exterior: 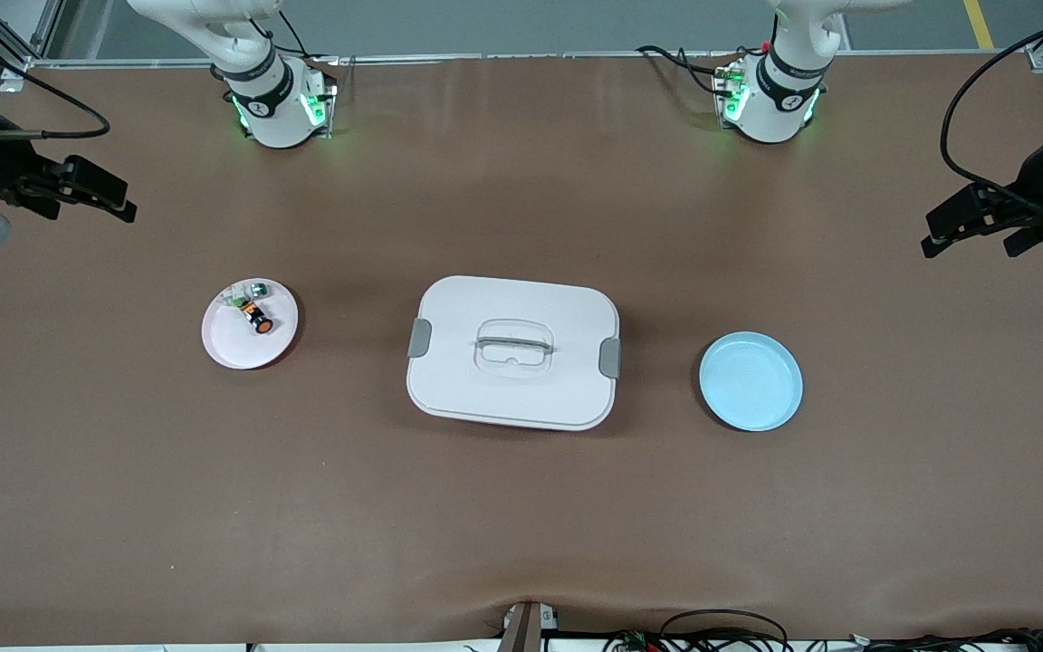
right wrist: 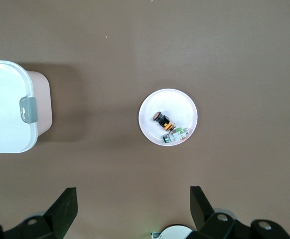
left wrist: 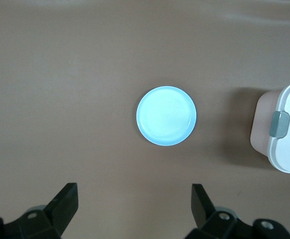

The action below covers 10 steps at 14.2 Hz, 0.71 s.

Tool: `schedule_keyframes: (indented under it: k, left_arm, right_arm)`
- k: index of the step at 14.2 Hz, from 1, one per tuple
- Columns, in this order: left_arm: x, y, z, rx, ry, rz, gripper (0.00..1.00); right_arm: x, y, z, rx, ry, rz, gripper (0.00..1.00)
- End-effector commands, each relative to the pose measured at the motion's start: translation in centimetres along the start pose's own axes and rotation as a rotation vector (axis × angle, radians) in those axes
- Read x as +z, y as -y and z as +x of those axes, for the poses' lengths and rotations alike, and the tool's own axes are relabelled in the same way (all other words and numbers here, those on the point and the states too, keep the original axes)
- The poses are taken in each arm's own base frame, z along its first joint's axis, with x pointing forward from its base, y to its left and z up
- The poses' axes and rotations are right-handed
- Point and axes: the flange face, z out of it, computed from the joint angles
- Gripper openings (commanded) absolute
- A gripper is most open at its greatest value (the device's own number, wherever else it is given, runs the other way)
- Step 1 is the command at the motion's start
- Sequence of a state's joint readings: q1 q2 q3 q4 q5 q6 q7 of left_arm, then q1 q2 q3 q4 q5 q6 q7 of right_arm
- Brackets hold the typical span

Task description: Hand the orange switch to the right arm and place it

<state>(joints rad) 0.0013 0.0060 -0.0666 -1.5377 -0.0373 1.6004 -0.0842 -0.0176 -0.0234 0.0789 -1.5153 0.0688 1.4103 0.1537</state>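
- Two white robot arms are seen, their bases fixed along the table edge farthest from the front camera.
- The right arm [exterior: 259,81] is raised, and its black right gripper [exterior: 91,192] is held high in the air at that arm's end of the table, well apart from every object.
- In the right wrist view the two fingers of the right gripper [right wrist: 132,209] are spread wide apart, with nothing between them.
- The left arm [exterior: 789,86] is raised in a mirrored pose, and the left gripper [exterior: 965,217] is held high at its own end of the table.
- In the left wrist view the left gripper [left wrist: 135,206] is likewise shown with fingers wide apart and nothing held.
- One orange switch [exterior: 258,319] is counted; it is laid on its side on the white plate [exterior: 230,349], gripped by neither arm.
- One small green-and-clear part [exterior: 245,292] is laid on the same plate, touching or just beside the switch, farther from the front camera.
- Two plates are counted: the white plate toward the right arm's end and one light blue plate [exterior: 751,381] toward the left arm's end, with nothing on it.
- One white lidded box [exterior: 512,353] with two grey side clips is set between the plates.
- All is placed on a brown table [exterior: 521,525].
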Motion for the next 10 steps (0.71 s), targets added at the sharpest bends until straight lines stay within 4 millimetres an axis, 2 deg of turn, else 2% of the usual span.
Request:
schedule_keyframes:
  k: [1,8,10]
  left_arm:
    - [-0.4,0.1,0.0,0.007,0.003,0.016,1.0]
    - [-0.4,0.1,0.0,0.006,0.003,0.016,1.0]
    - [-0.3,0.1,0.1,0.006,0.005,0.016,1.0]
  right_arm:
    - [0.0,-0.4,-0.6,0.009,-0.013,0.002,1.0]
    - [-0.2,-1.1,-0.2,0.01,-0.037,0.002,1.0]
    - [-0.3,-1.7,-0.1,-0.117,-0.047,-0.053,1.0]
